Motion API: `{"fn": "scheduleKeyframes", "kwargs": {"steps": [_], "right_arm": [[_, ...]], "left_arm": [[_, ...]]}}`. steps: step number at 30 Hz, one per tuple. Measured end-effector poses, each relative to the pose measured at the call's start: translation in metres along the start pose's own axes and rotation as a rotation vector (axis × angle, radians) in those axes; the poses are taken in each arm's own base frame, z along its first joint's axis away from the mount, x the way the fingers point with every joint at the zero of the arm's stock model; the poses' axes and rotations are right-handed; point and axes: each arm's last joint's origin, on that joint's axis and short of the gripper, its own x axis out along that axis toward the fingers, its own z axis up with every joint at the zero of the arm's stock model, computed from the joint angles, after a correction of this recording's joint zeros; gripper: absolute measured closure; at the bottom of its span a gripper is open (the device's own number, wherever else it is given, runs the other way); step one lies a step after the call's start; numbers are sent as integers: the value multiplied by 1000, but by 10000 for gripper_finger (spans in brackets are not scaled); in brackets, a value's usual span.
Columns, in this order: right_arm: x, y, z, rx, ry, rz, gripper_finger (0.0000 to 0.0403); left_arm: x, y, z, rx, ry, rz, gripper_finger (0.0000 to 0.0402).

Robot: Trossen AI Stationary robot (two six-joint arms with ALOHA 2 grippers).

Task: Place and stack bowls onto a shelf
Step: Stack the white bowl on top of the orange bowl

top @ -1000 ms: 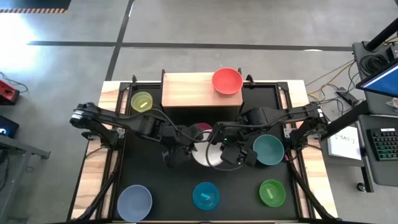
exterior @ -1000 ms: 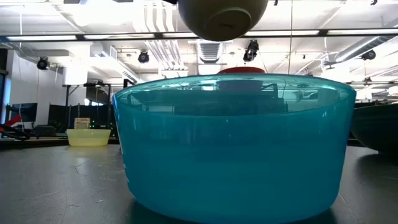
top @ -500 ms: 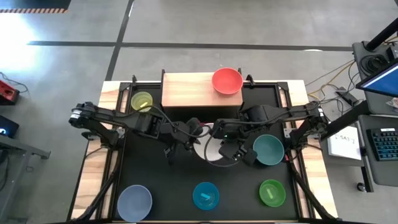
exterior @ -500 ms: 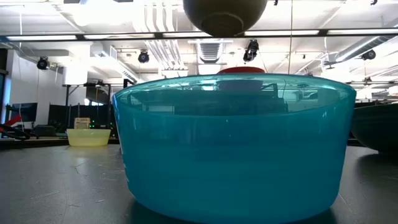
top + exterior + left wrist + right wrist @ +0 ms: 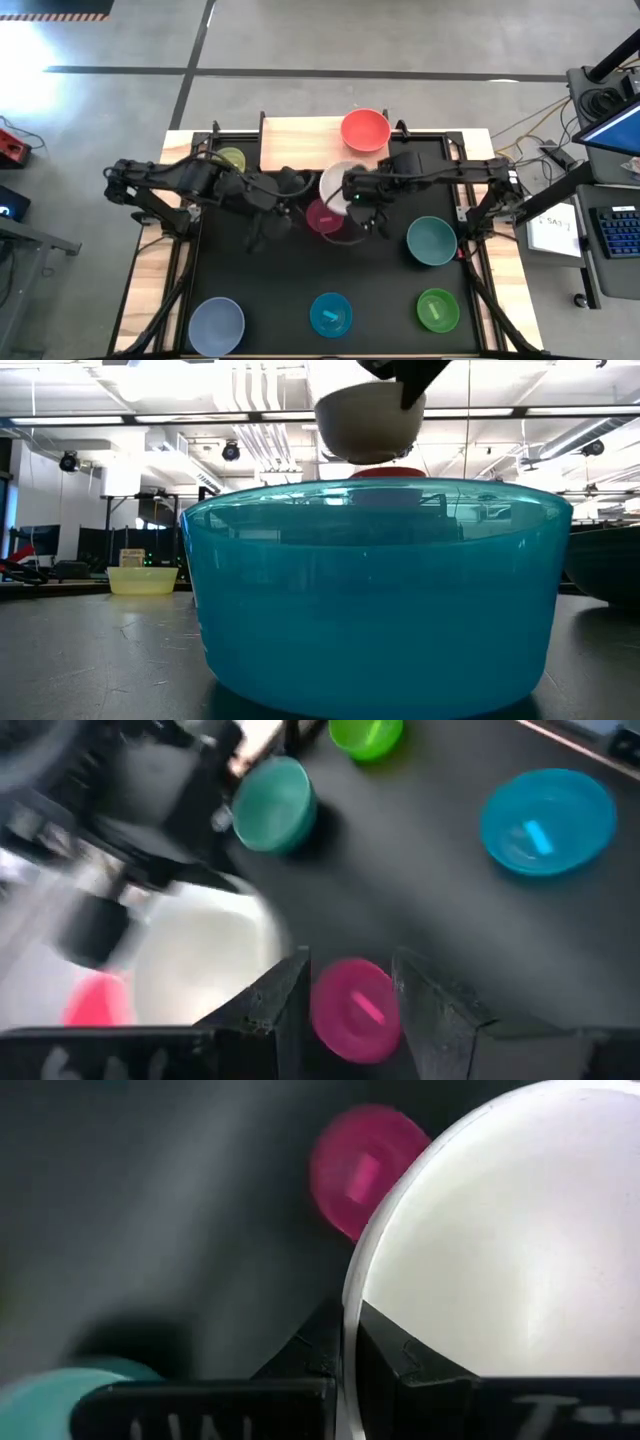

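One white bowl in right claw

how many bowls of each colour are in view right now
red bowl: 1
white bowl: 1
magenta bowl: 1
yellow-green bowl: 1
teal bowl: 1
green bowl: 1
bright blue bowl: 1
lavender-blue bowl: 1
Total: 8
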Motion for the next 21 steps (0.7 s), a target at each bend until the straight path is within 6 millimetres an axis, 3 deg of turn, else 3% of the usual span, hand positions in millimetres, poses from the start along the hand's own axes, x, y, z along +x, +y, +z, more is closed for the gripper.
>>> {"fn": "scheduleKeyframes", "kwargs": {"steps": [13,21], "right_arm": [[-35,-65,-47,186,6,-193,395],[-40,-110,-106,460,54,-249,394]], "left_arm": [[-7,-14,-21,-229,217,-116,276],[-8,-16,-24,-285,257,-127,276]]}}
